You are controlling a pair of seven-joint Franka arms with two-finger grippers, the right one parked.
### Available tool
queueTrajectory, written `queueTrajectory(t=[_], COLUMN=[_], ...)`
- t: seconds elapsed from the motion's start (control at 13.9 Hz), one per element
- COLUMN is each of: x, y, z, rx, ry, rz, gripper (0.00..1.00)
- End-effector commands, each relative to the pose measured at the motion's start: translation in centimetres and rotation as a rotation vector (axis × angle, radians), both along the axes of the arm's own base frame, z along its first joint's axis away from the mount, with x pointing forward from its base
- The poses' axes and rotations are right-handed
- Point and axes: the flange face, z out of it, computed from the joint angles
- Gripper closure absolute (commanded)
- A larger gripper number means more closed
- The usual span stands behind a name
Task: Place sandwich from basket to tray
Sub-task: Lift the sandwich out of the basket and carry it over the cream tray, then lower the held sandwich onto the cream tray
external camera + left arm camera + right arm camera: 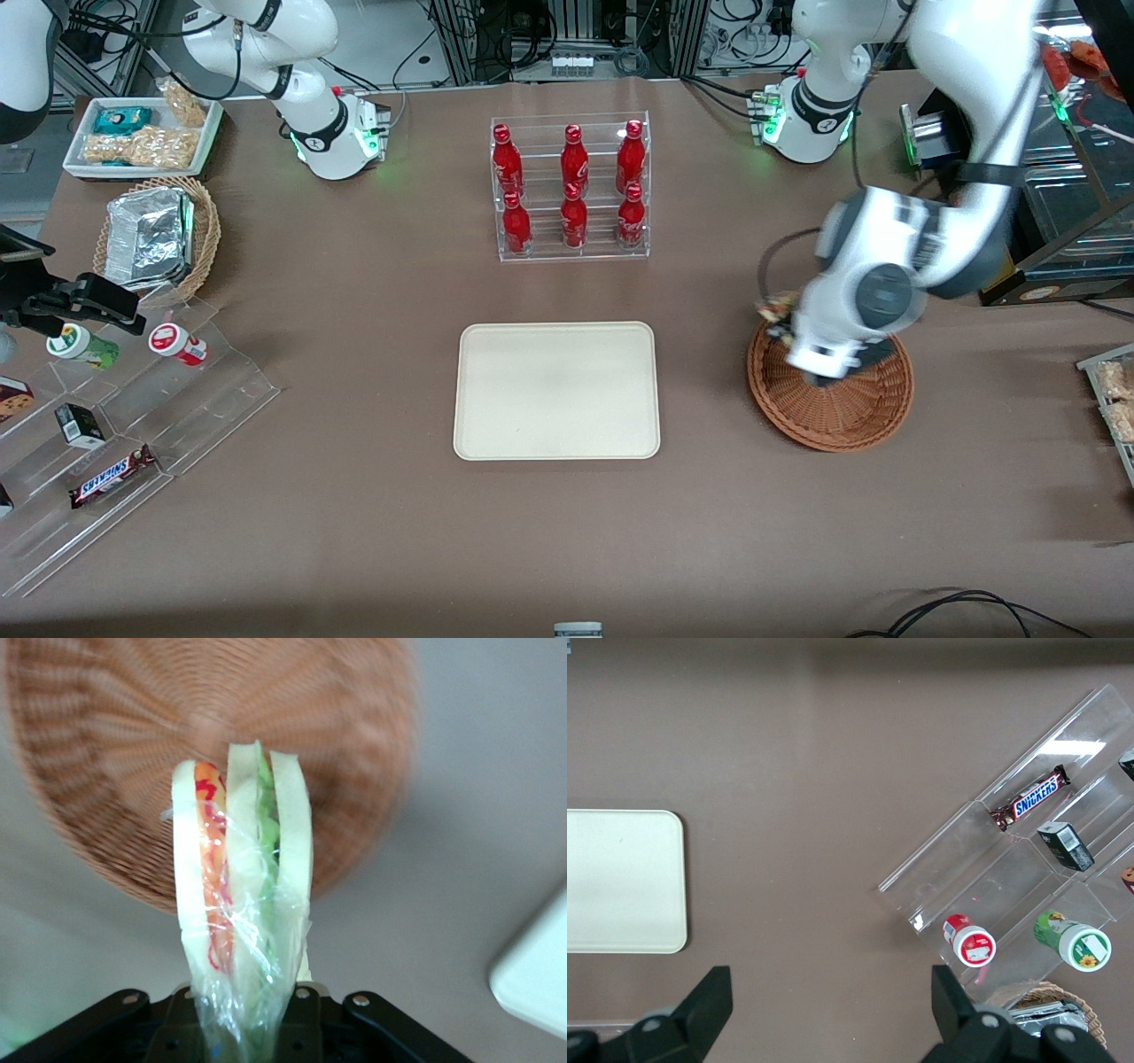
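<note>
My gripper (239, 1028) is pinching the soft, film-wrapped sandwich (241, 895) by its base above the basket (106, 753); squashes easily.

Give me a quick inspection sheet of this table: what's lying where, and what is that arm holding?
Surface: brown table cover, flat.
Sandwich: plastic-wrapped, held upright in the tool, lifted above the basket.
Basket: reddish wicker, toward the working arm's end; nothing seen in it.
Tray: cream, beside the basket; nothing on it.
Clutter: rack of red bottles, farther from the front camera than the tray; tan basket of foil packs, white snack tray and clear stand with a Snickers bar, toward the parked arm's end.
Tool: shut on the sandwich, over the basket.
Cables: black cable at the table's near edge.
Surroundings: equipment racks.
</note>
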Motion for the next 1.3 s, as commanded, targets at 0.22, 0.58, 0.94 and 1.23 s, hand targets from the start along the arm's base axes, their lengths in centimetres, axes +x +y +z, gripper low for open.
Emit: queueTrajectory(t=[0.22, 0.58, 0.94, 1.23], x=[-0.9, -2.0, -0.4, -0.3], y=[-18.6, -28.1, -32.0, -32.5], z=[-3.7, -6.8, -10.9, -11.7], rx=[-0.098, -0.183, -0.178, -0.170], ry=[0.004, -0.049, -0.169, -0.213], rz=[-0.304, -0.397, -0.473, -0.488], gripper=[0.92, 0.84, 0.78, 0.73])
